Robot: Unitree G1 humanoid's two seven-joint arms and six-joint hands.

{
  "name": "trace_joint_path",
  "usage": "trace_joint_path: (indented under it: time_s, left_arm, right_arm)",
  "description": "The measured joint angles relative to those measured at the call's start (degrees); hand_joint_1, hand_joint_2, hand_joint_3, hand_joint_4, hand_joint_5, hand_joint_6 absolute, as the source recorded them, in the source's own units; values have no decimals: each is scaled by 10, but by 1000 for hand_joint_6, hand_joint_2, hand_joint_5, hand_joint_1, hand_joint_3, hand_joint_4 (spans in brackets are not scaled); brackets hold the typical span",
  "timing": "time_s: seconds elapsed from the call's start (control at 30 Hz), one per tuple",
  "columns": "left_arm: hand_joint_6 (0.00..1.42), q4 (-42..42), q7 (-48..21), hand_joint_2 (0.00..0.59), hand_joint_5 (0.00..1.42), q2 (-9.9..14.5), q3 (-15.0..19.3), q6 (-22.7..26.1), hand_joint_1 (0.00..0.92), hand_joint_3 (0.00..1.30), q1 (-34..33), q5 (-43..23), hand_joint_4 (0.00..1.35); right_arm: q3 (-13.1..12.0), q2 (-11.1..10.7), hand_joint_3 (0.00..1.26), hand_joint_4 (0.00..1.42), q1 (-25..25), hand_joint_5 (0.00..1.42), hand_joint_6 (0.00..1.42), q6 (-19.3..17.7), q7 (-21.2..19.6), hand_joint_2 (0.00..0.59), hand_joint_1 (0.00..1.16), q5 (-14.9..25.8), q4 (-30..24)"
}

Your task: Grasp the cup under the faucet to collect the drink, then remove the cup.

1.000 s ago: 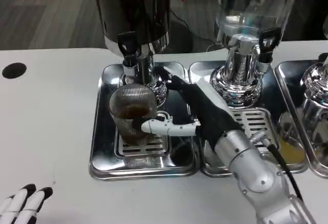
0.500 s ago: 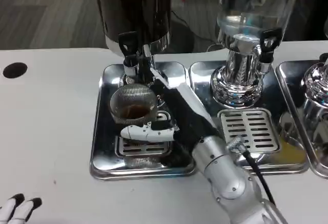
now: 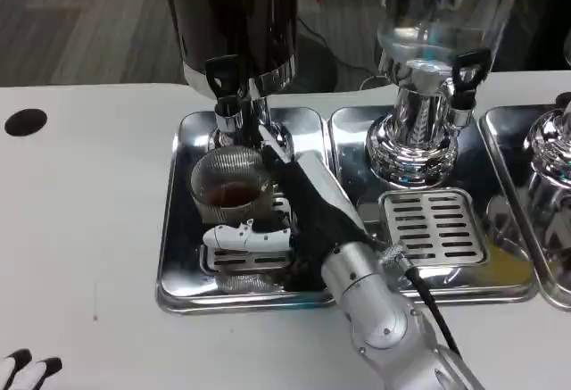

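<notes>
A ribbed clear cup [image 3: 227,180] with a little brown drink in its bottom stands on the drip grate of the left steel tray [image 3: 178,238]. It sits directly below the black-handled faucet [image 3: 223,82] of the dark dispenser [image 3: 234,15]. My right hand [image 3: 294,216] is open around the cup from its right side: the white thumb lies across the front of the cup's base, and the dark palm and fingers lie along its right and back. Only the fingertips of my left hand [image 3: 25,368] show at the bottom left corner, and their pose is unclear.
A clear dispenser [image 3: 433,24] with its own faucet stands on the second tray [image 3: 508,274] to the right. A third chrome dispenser base [image 3: 553,153] shows at the right edge. A black round hole [image 3: 24,122] marks the table at far left.
My right forearm has swung left and nearer, and the hand has moved lower, still open, around the cup. The left hand has slid back toward the bottom edge. The cup stays under the faucet.
</notes>
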Motion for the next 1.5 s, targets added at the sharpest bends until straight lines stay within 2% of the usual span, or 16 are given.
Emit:
trace_joint_path:
  time_s: [0.3, 0.5, 0.9, 1.13, 1.5]
  left_arm:
    - [373, -5, -3, 62, 137, 1, 0, 0, 0, 180, 1, 0, 80]
    - [384, -10, -6, 62, 147, 1, 0, 0, 0, 195, 2, 0, 93]
    - [388, -13, -7, 63, 156, 1, 0, 0, 0, 213, 9, 0, 113]
    - [389, -13, -7, 62, 164, 1, 12, -2, 0, 223, 15, -5, 126]
    - [390, -12, -7, 62, 165, 1, 16, -7, 0, 230, 19, -20, 130]
  right_arm:
    - [-5, 2, 58, 73, -5, 115, 6, -11, -8, 59, 803, 1, 16]
    - [-7, 3, 101, 121, -5, 166, 44, -12, -22, 59, 851, 0, 16]
    - [-7, 2, 120, 135, -4, 183, 64, -11, -42, 49, 907, -13, 17]
    - [-2, 2, 124, 146, -4, 194, 64, -11, -45, 49, 915, -20, 22]
    - [6, 2, 265, 235, -5, 271, 113, -10, -58, 62, 899, -24, 40]
